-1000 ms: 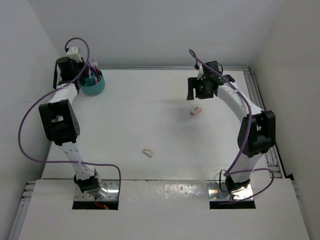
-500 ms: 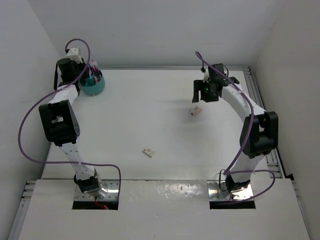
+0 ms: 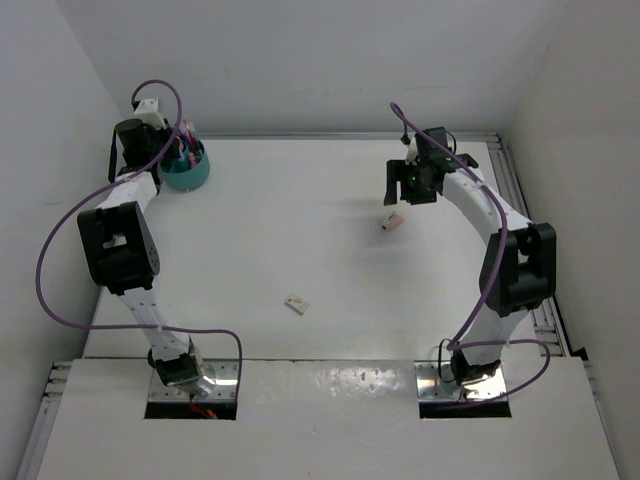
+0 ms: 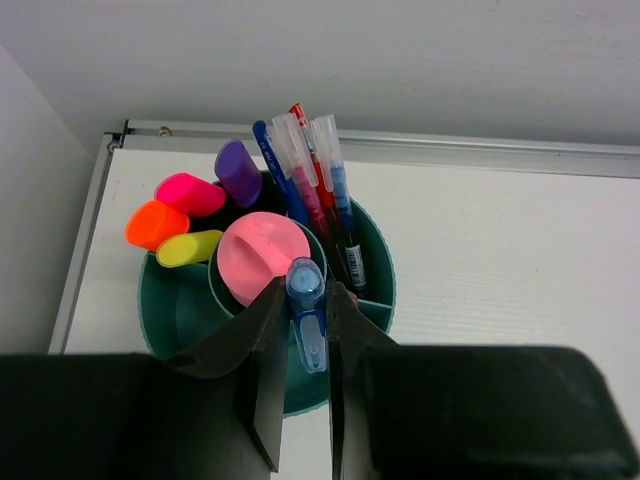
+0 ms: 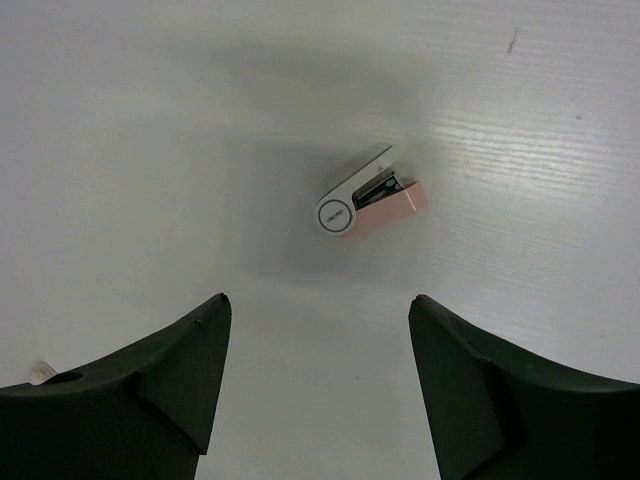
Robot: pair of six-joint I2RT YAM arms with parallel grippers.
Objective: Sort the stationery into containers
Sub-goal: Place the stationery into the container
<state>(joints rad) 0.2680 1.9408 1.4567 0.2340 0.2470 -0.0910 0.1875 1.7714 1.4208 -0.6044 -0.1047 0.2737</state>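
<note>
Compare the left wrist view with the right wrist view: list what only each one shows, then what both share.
Only the left wrist view: the round teal cup holding highlighters with orange, pink, yellow and purple ends, a pink round-topped tube and thin red and blue pens, plus the left gripper shut on a blue clear-capped pen.
Only the right wrist view: a small pink-and-white stapler lying flat, beyond the open right gripper.
Both: the white table.

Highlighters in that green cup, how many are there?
4, all in the teal cup, on its left: purple highlighter, pink highlighter, orange highlighter, yellow highlighter. Others may be hidden lower down.
</note>
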